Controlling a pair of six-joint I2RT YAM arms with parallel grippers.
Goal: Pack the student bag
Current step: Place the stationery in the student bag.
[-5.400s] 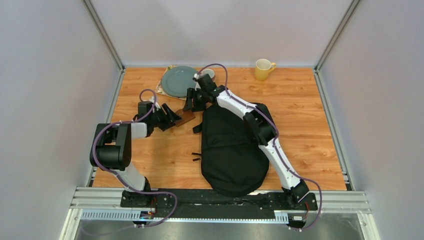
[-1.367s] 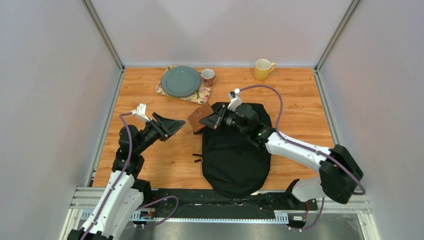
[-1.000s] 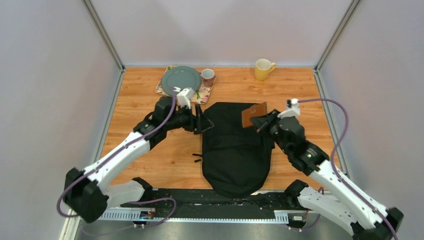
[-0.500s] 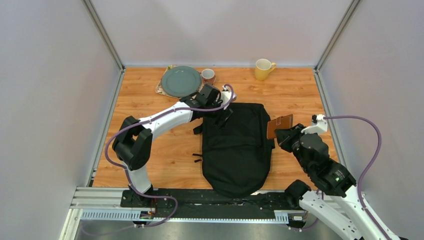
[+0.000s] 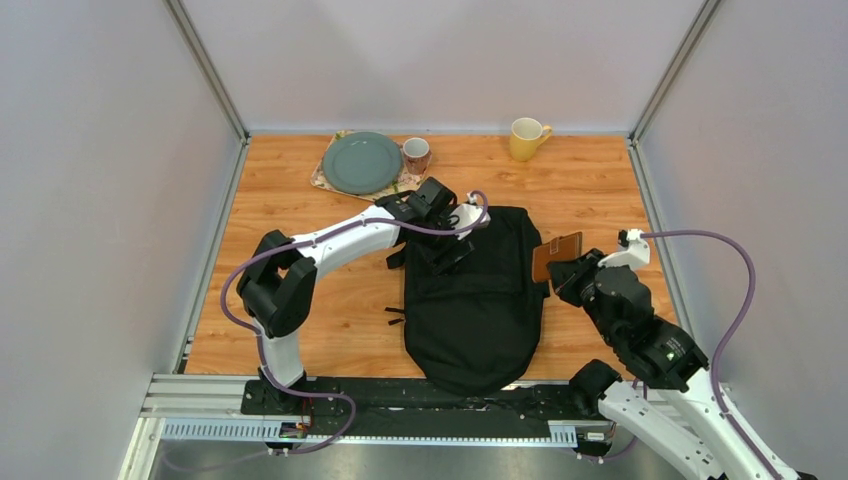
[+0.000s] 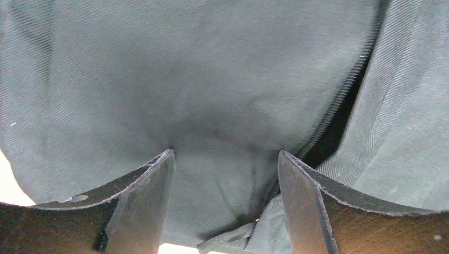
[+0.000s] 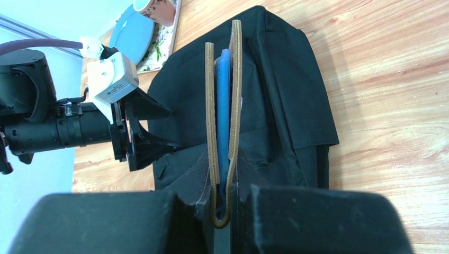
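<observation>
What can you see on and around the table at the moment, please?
table: one, wooden, under everything.
student bag: one, black, centre.
wallet: one, brown with blue inside, right of bag, gripped.
mat: one, floral, far left.
plate: one, grey-green, on the mat.
cup: one, patterned, beside the plate.
mug: one, yellow, far right.
left gripper: one, black, open over the bag's far end.
right gripper: one, black, shut on the wallet.

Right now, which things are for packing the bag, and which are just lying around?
For the job: the student bag, the brown case shut in the right gripper, the open left gripper at the bag's zip.
Just lying about: the plate, the floral mat under it, the small cup, the yellow mug.
</observation>
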